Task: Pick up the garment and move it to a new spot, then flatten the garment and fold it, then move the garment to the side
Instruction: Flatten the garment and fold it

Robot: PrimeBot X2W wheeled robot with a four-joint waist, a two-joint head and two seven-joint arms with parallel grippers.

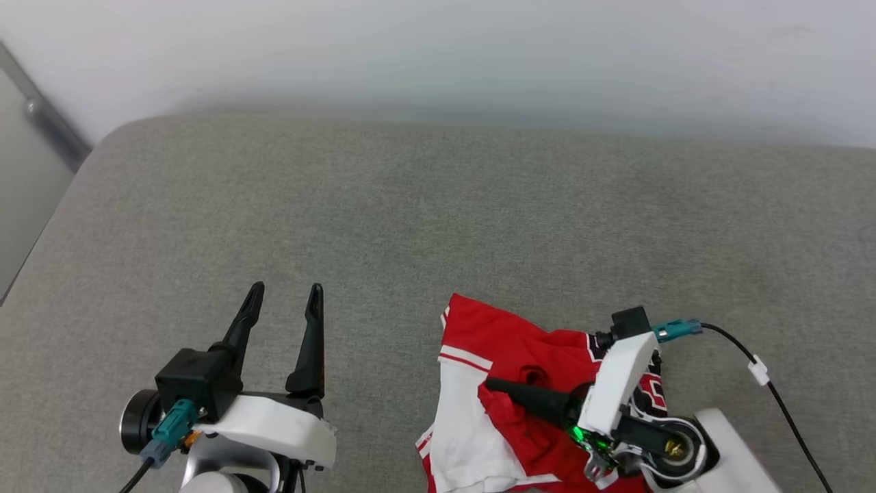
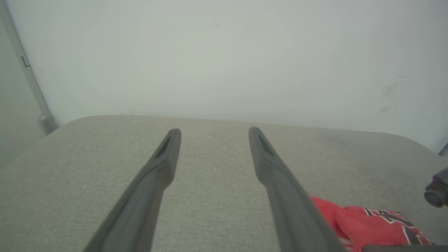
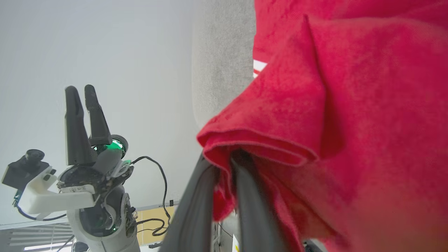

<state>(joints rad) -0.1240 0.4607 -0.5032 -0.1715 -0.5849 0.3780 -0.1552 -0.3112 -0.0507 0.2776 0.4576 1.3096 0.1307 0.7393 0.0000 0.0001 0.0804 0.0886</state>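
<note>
While its right gripper [image 1: 496,387] pinched the crumpled garment [image 1: 479,332], flattening and folding apparently lay ahead.
Left of the garment, the left gripper [image 1: 284,296] hung spread, empty.

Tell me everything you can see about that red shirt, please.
The red shirt lies crumpled on the grey cushion. It looks like soft knit cloth: a red body, a white sleeve with red-and-white striped trim, and part of a black, white-outlined print showing. The right tool is shut on a pinched fold of its red cloth.
</note>
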